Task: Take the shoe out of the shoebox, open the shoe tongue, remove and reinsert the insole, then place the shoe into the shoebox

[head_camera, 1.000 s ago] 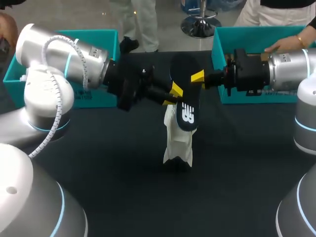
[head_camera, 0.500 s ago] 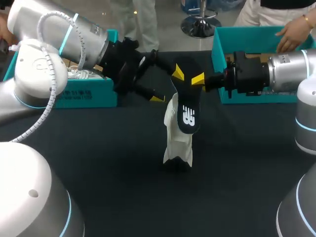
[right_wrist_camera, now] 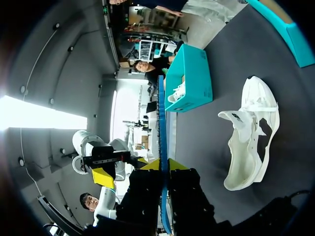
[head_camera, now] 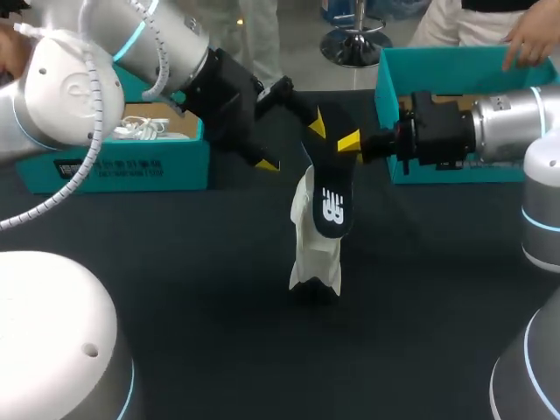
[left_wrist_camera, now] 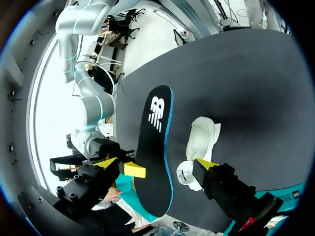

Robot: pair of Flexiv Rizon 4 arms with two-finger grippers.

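My right gripper [head_camera: 350,140] is shut on the dark insole [head_camera: 331,197], holding it in the air over the middle of the table. In the right wrist view the insole [right_wrist_camera: 162,113] shows edge-on between the fingers of my right gripper [right_wrist_camera: 164,166]. The white shoe [head_camera: 315,249] rests on the table just below the insole, and its mouth gapes in the right wrist view [right_wrist_camera: 248,137]. My left gripper [head_camera: 291,143] stands wide open beside the insole's upper end. In its own view the insole [left_wrist_camera: 155,142] lies between the spread fingers of my left gripper [left_wrist_camera: 156,163], which do not grip it.
A teal shoebox [head_camera: 114,166] stands at the back left with another white shoe [head_camera: 144,129] inside. A second teal box [head_camera: 411,66] stands at the back right behind my right wrist, with a person's hand [head_camera: 532,35] above its far edge. Dark tabletop [head_camera: 219,332] extends toward the front.
My left gripper has opened wide, let go of the insole and drawn back up and to the left. My right gripper still holds the insole in place.
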